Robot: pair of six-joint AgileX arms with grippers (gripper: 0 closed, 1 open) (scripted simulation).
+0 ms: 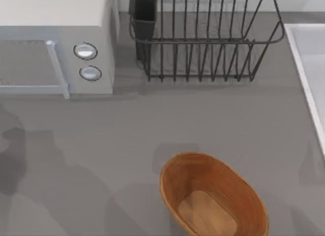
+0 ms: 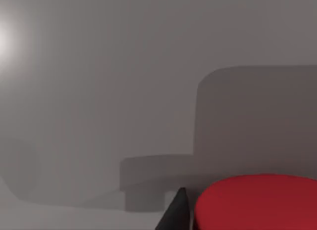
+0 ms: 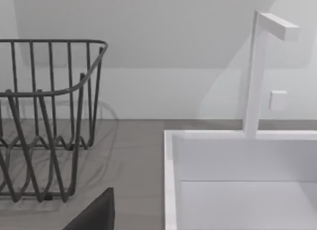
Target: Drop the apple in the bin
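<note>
The apple is bright red and smooth, and it sits very close to the camera in the left wrist view, cut off by the frame's edge. A dark part of my left gripper stands right beside it, over a plain grey surface with blocky shadows. The bin is an oval basket of ribbed orange-brown wood with a lighter flat bottom. It stands at the table's front, right of centre, and holds nothing. A dark corner of my right gripper shows in the right wrist view, away from both.
A black wire dish rack with a small dark cup stands at the back. A microwave fills the back left. A white sink with a faucet lines the right edge.
</note>
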